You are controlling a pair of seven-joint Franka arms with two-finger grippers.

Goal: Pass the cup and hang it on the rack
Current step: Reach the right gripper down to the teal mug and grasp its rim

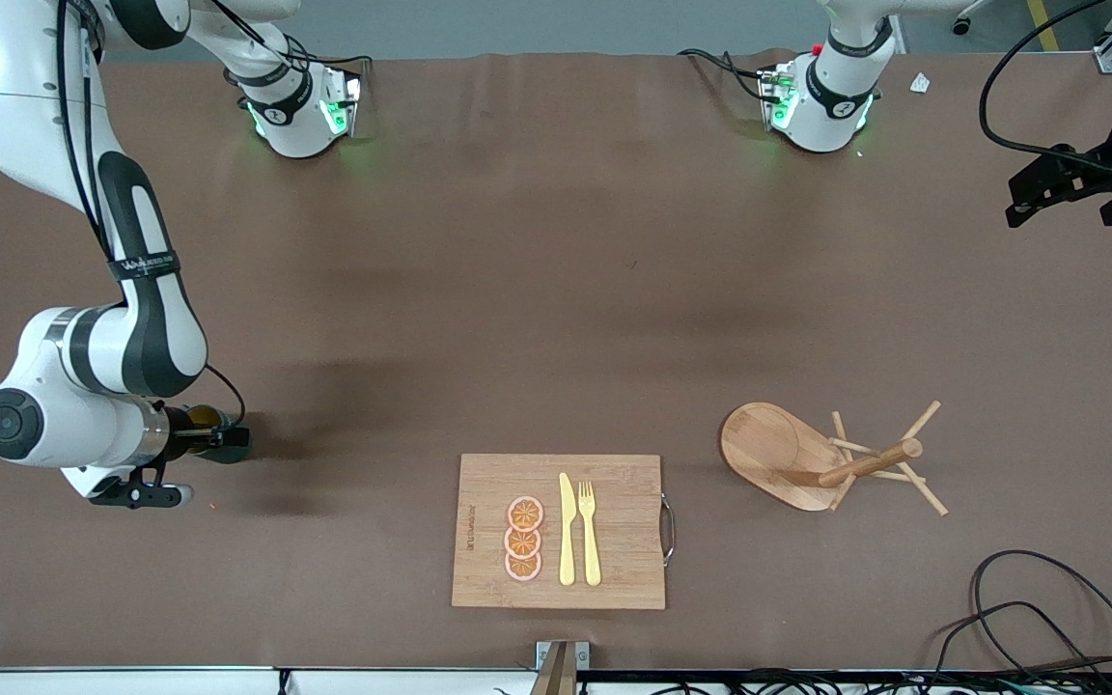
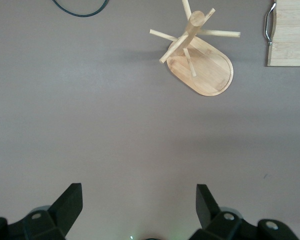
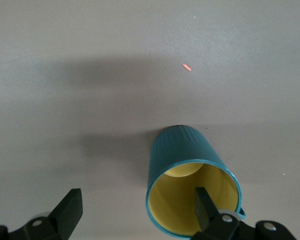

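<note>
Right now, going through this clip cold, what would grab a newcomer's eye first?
The light bamboo mug rack with its thin pegs stands toward the left arm's end of the table, beside the rectangular wooden cutting board carrying orange slices, a yellow knife and fork. At the right arm's end, the right gripper is open around the rim of the dark teal cup with its yellow inside. The left gripper waits open, high over bare table.

High front camera and left wrist camera share the rack (image 1: 812, 461).

A brown table (image 1: 556, 290) fills the view, grey floor (image 1: 556, 24) showing past its top edge.
</note>
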